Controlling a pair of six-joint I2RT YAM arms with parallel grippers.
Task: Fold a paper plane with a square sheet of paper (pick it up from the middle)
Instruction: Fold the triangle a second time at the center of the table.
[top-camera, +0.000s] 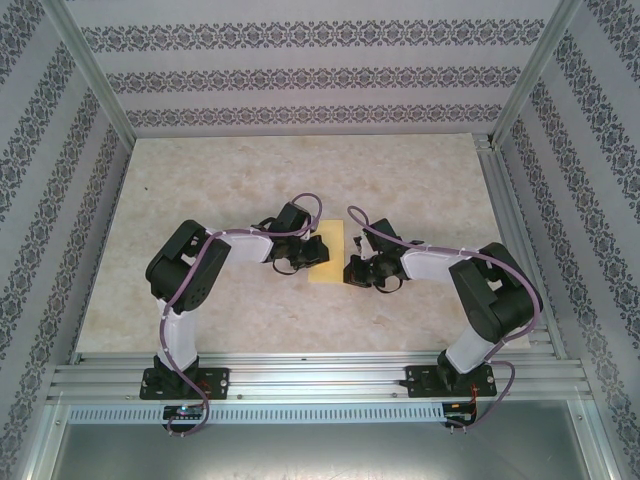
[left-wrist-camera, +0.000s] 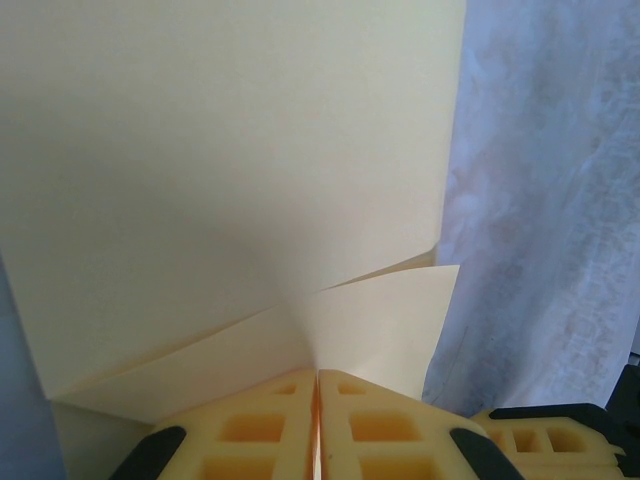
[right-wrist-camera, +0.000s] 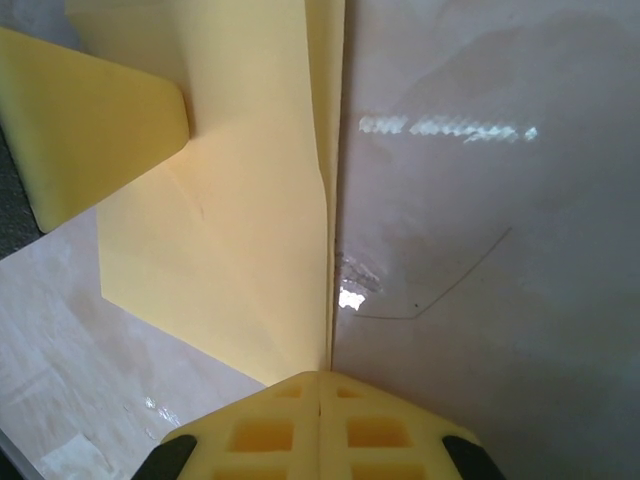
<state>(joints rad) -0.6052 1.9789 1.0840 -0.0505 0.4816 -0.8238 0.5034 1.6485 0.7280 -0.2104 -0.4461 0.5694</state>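
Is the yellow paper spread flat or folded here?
Folded: the paper is a narrow strip from above, and the left wrist view shows overlapping layers.

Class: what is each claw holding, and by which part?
Both pinch the square sheet of paper: left claw at its left edge, right claw at its right edge.

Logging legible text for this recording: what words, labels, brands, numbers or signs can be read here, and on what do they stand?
No text can be read in any view.
Paper: plain yellow, no print.
Walls: ornamental bands, no letters.
Small board below the left arm base: any marking is too small to read.
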